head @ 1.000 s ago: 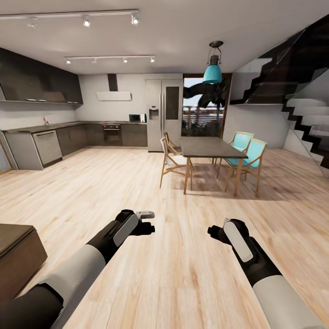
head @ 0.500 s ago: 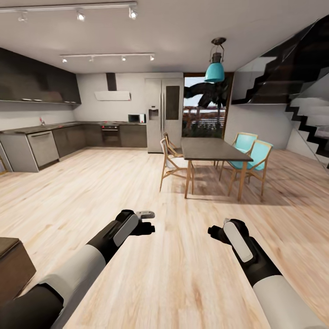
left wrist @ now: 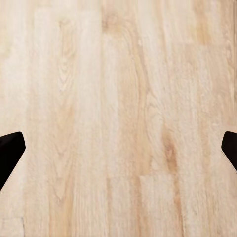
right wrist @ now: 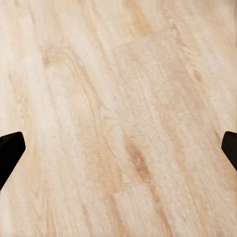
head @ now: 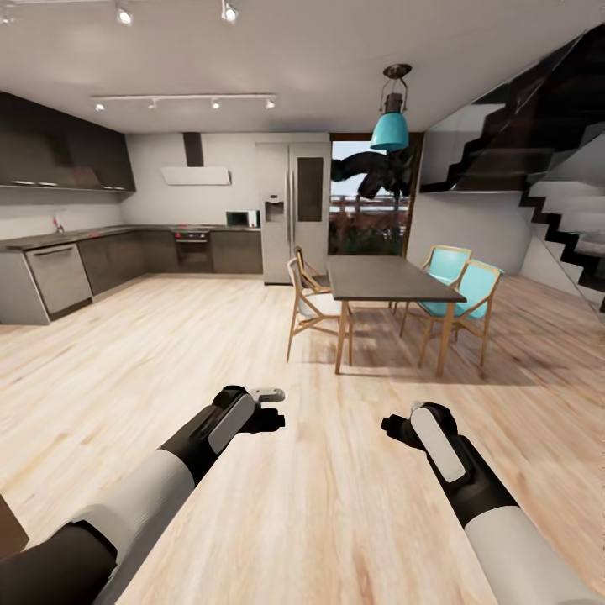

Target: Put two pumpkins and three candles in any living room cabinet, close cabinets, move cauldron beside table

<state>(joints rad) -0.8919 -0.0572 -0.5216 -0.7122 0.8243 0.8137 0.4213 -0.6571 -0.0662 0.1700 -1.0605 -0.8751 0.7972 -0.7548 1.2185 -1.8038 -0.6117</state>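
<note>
Wood floor [head: 168, 353]: pale planks covered most of the head view, from the kitchen at the left edge to the stairs at the right; both wrist views looked down on the same bare boards.
Kitchen run [head: 126, 252]: dark cabinets and counters stood along the far wall at upper left, with a steel fridge [head: 290, 210] near the middle of the frame.
Staircase [head: 546, 168]: black steps climbed along the upper right.
Dining table [head: 391, 281]: a dark top on wooden legs stood right of centre, with two teal chairs [head: 466, 290] on its right side, pale wooden ones on its left, and a teal pendant lamp [head: 391, 130] hanging above.
Left gripper [head: 270, 408]: it was held low over the floor at lower centre-left; the wrist view showed its dark fingertips [left wrist: 10, 153] at opposite edges of the frame, so the jaws were spread wide with nothing between them.
Right gripper [head: 393, 427]: it mirrored the other at lower centre-right, fingertips [right wrist: 11, 148] likewise far apart and carrying nothing.
Task things: no pumpkin, candle or cauldron could be picked out in these views, so where they lay could not be told.
Progress: judging by the bare hands and the open floor ahead, the robot seemed to be in transit; how many items were already stored could not be told, nor whether closing the cabinets and placing the cauldron were still to do.
</note>
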